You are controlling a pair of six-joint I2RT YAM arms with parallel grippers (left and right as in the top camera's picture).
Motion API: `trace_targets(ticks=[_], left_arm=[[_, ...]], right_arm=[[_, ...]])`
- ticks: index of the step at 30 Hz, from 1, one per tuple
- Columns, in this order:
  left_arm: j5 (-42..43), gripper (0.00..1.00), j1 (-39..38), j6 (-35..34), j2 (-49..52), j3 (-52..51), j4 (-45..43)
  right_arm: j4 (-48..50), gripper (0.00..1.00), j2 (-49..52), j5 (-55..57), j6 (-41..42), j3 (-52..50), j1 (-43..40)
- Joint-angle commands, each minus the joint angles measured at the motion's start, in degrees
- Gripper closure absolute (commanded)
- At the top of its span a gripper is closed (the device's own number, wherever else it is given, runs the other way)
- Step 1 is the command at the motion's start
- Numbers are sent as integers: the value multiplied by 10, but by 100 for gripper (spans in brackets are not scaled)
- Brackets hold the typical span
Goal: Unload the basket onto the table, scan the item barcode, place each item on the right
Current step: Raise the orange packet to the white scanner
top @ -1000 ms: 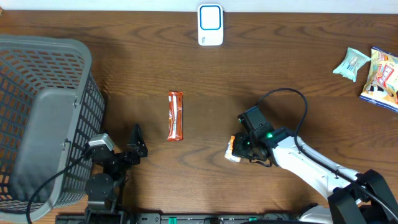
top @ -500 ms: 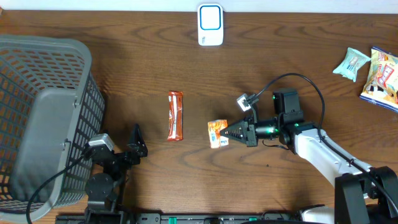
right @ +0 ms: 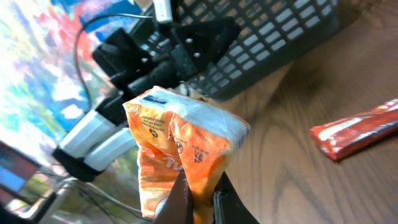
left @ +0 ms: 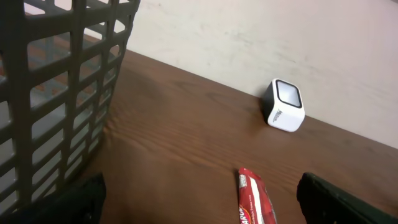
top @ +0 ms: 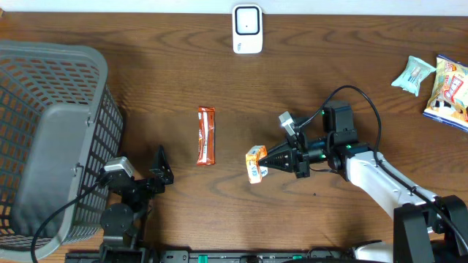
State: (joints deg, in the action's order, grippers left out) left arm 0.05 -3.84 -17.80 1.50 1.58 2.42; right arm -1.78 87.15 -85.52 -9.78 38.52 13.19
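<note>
Orange packet [top: 255, 162] sits pinched in the right gripper [top: 272, 159], whose jaws are closed tight on the packet's lower edge. It is near the middle of the table [top: 329, 88], right of the red candy bar [top: 207, 136] and well short of the white scanner [top: 247, 29] at the far edge. In the right wrist view the packet stands upright above the fingertips [right: 214, 198], crumpled, with a pale top end; any print there is too blurred to read, and it appears to be lifted off the wood. The left gripper [top: 164, 166] is held up beside the grey basket [top: 44, 109], jaws spread wide and holding nothing. Two snack bags [top: 413, 74] lie at the far right corner.
</note>
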Motion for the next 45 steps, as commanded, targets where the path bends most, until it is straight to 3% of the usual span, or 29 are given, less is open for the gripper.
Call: trace_targets(ticks=[1, 5, 12, 17, 19, 25, 31, 35, 40, 45], left_arm=[[-5, 2, 2, -1, -2, -14, 18], [-5, 2, 2, -1, -2, -14, 18], [-5, 2, 2, -1, -2, -14, 18], [-5, 2, 2, -1, -2, -14, 18], [-5, 2, 2, -1, -2, -14, 18], [-5, 2, 2, -1, -2, -14, 18], [-5, 2, 2, -1, -2, -14, 18], [-5, 2, 2, -1, -2, -14, 18], [-6, 2, 2, -1, -2, -14, 18], [-5, 2, 2, -1, -2, -14, 18]], right_arm=[[8, 99, 0, 101, -17, -1, 1], [38, 99, 0, 325, -21, -1, 8], [261, 99, 0, 397, -76, -1, 24], [368, 99, 2, 591, -163, 4, 41], [365, 99, 8, 644, -227, 21, 48], [358, 99, 59, 673, -305, 114, 50], [264, 99, 181, 726, -403, 288, 50], [240, 99, 274, 755, -415, 417, 51], [154, 99, 400, 841, -511, 589, 64], [134, 99, 486, 876, -525, 698, 79]])
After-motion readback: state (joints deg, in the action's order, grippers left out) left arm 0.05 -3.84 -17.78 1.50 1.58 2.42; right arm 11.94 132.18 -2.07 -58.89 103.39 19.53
